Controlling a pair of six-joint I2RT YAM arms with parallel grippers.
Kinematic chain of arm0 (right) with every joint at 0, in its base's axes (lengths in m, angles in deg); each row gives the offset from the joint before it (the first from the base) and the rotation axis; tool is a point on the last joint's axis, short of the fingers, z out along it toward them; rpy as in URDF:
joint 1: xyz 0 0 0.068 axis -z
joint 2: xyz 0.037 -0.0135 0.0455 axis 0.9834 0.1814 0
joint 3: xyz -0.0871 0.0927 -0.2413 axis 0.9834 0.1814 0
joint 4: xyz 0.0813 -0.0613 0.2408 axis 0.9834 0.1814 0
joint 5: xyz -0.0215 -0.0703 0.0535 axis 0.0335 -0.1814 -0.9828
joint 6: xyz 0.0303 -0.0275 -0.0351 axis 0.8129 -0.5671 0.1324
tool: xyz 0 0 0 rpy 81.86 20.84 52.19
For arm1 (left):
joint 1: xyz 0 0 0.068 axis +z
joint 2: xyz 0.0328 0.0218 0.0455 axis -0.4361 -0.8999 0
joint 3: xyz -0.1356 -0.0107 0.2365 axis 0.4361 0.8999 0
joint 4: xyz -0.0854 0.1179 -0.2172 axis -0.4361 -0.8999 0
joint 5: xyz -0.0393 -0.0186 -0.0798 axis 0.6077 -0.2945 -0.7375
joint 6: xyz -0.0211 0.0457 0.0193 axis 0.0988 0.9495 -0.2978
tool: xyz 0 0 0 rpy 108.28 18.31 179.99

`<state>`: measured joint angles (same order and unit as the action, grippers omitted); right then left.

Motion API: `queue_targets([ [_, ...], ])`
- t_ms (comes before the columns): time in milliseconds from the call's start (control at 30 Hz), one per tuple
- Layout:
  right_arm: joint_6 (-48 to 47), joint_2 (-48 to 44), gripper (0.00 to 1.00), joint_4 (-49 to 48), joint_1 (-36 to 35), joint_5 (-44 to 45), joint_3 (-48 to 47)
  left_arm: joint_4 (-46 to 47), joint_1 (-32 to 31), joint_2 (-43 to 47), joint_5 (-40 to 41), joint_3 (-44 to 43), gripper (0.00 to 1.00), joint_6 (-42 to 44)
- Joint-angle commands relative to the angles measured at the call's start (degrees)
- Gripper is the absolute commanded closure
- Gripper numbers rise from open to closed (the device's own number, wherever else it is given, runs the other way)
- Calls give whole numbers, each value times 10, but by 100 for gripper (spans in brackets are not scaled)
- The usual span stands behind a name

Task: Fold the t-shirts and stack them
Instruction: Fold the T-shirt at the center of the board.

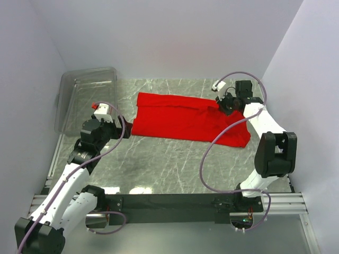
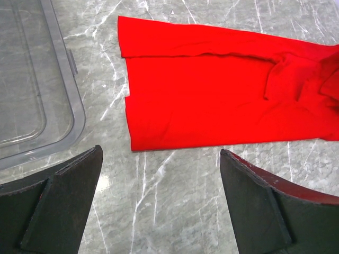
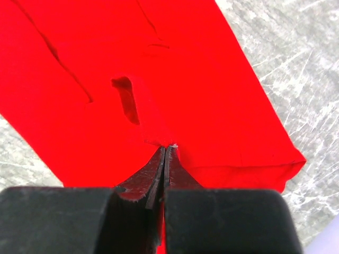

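One bright red t-shirt (image 1: pixel 180 119) lies partly folded into a long band across the far middle of the marble table. My right gripper (image 1: pixel 223 103) is at the shirt's right part, shut on a pinch of its fabric; the right wrist view shows the jaws (image 3: pixel 167 147) closed with red cloth (image 3: pixel 201 79) gathered at the tips. My left gripper (image 1: pixel 126 126) is open and empty just left of the shirt's left edge, not touching it. In the left wrist view the shirt (image 2: pixel 212 90) lies just beyond the spread fingers (image 2: pixel 160 151).
A clear plastic bin (image 1: pixel 85 98) stands at the far left, close to my left gripper; its corner shows in the left wrist view (image 2: pixel 32 79). White walls enclose the table on three sides. Bare marble (image 1: pixel 169 164) lies between the shirt and the arm bases.
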<state>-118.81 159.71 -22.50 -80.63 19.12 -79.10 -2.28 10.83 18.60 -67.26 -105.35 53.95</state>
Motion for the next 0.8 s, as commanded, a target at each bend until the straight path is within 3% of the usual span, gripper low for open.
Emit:
queue_targets([
  [0,27,5,100,-45,2,10,-24,27,3,-2,-15,-8,3,-5],
  [100,66,18,96,-76,2,36,-29,29,3,-3,-19,-6,3,-8],
  [133,84,23,91,-86,1,72,-35,30,3,-5,-20,-6,3,-8],
  [200,148,38,67,-123,0,131,-49,31,3,-7,-21,-7,3,-8],
  [267,188,47,62,-141,1,203,-67,30,3,-8,-23,-9,3,-8],
  [300,208,48,56,-134,1,207,-76,29,3,-8,-24,-10,3,-7],
  [367,208,41,54,-124,1,208,-77,28,3,-7,-24,-10,3,-9],
  [433,175,28,53,-90,3,162,-70,29,3,-5,-23,-8,3,-11],
  [467,141,17,53,-55,3,79,-68,29,3,-4,-23,-9,3,-12],
  [500,61,10,54,19,3,44,-63,29,3,-3,-22,-7,3,-13],
  [567,-6,-7,54,71,-1,-3,-33,30,3,-1,-24,-5,3,-15],
  [667,-93,-4,53,112,-7,-4,6,35,3,-1,-26,0,3,-16],
  [767,-117,-12,53,102,-13,3,46,35,3,-4,-31,2,3,-15],
])
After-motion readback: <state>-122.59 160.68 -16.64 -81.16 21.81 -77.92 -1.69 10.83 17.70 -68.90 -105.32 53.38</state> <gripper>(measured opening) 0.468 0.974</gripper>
